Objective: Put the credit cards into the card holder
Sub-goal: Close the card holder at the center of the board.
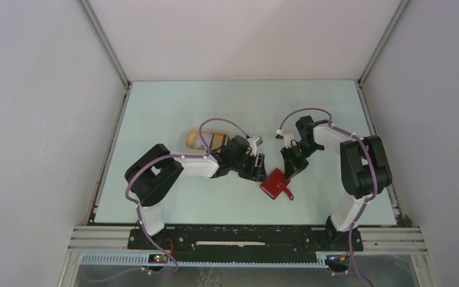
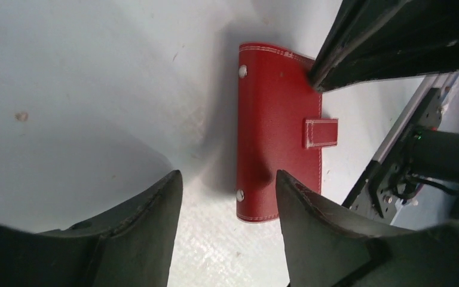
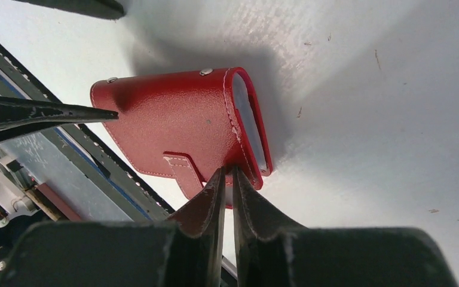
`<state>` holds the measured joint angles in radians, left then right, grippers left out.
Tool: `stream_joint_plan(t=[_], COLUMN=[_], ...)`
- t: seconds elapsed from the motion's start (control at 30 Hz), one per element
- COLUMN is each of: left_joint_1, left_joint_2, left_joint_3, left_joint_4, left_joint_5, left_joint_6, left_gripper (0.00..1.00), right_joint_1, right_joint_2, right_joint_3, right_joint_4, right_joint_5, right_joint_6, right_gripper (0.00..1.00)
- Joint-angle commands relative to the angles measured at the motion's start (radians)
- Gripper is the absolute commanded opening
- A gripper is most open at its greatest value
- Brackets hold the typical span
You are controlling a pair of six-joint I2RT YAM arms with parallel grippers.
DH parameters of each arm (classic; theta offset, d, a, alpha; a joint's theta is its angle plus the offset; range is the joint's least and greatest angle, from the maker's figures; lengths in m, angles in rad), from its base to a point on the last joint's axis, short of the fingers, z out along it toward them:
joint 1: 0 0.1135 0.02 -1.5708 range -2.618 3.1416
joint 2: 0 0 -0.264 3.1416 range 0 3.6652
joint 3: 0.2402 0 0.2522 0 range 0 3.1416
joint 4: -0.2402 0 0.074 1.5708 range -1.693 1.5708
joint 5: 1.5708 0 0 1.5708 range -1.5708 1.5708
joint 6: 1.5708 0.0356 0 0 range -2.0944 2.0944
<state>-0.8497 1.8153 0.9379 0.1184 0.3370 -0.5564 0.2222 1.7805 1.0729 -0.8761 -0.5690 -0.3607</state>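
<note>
The red card holder (image 1: 273, 185) lies folded on the table between both arms, strap side up (image 2: 275, 119). My right gripper (image 3: 228, 171) is shut on the edge of its red cover (image 3: 167, 125), and that edge gapes a little, showing the pale grey inside. My left gripper (image 2: 228, 176) stands open just left of the holder with nothing between its fingers; its right finger (image 2: 311, 227) overlaps the holder's near corner. In the top view the left gripper (image 1: 262, 169) and the right gripper (image 1: 291, 174) flank the holder. The credit cards (image 1: 208, 142) show only as a pale, dark-striped patch in a dish.
A tan oval dish (image 1: 192, 140) sits behind the left arm, partly covered by its cable. The metal frame rail (image 1: 245, 236) runs along the table's near edge, close to the holder. White walls enclose the table on three sides.
</note>
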Motion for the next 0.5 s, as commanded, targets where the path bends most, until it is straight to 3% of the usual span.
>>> stream_joint_plan(t=[0.0, 0.47], left_joint_1=[-0.002, -0.027], left_joint_2=[0.05, 0.175], left_joint_3=[0.039, 0.07], left_joint_4=[0.004, 0.066], left_joint_5=[0.054, 0.202], left_joint_6=[-0.057, -0.144], left_gripper=[0.64, 0.6], right_joint_1=[0.002, 0.008], right_joint_2=[0.03, 0.036], right_joint_3=[0.006, 0.006], right_joint_4=[-0.009, -0.009], right_joint_5=[0.123, 0.131], right_joint_6=[-0.008, -0.013], right_gripper=[0.17, 0.17])
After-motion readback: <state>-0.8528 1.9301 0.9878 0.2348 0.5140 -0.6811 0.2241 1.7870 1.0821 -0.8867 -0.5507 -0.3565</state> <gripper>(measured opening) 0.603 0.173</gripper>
